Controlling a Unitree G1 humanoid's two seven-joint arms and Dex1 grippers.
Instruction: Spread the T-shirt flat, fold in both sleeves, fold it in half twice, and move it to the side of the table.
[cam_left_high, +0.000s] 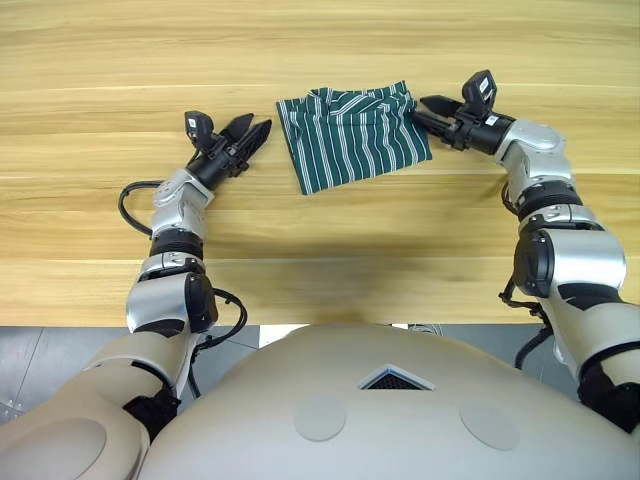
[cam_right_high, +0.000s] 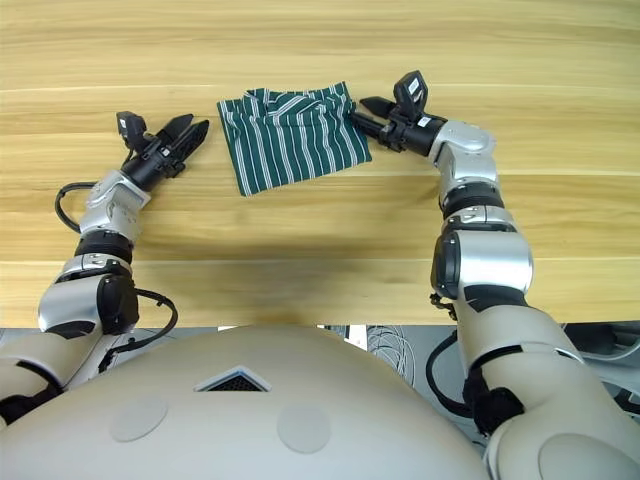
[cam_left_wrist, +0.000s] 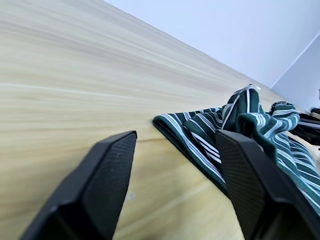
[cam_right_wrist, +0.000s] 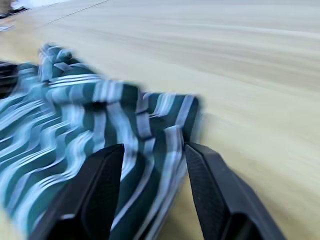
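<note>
My left jaws are released, the two fingers (cam_left_wrist: 102, 185) spread well apart with nothing between them but bare desk (cam_left_high: 300, 50). They lie low over the wood, tips pointing toward the T-shirt (cam_left_high: 350, 140). The tips stop just short of its near edge, and a strip of desk shows between them and the cloth.

My right jaws are released too, parted less widely. Their fingers (cam_right_wrist: 97, 187) point at the opposite edge of the shirt, near its far corner on that side. The tips reach the edge of the cloth there, but I cannot tell whether they press on it or only hover at it. They grasp nothing.

The shirt lies on the desk between my two pairs of jaws. It is folded into a small, roughly square packet, dark green with thin white stripes. The edge away from me is bunched and rumpled, with a ridge of fabric standing up, while the side toward me lies flatter. The packet sits slightly askew, and its near corner on my left jaws' side reaches closest to me.
</note>
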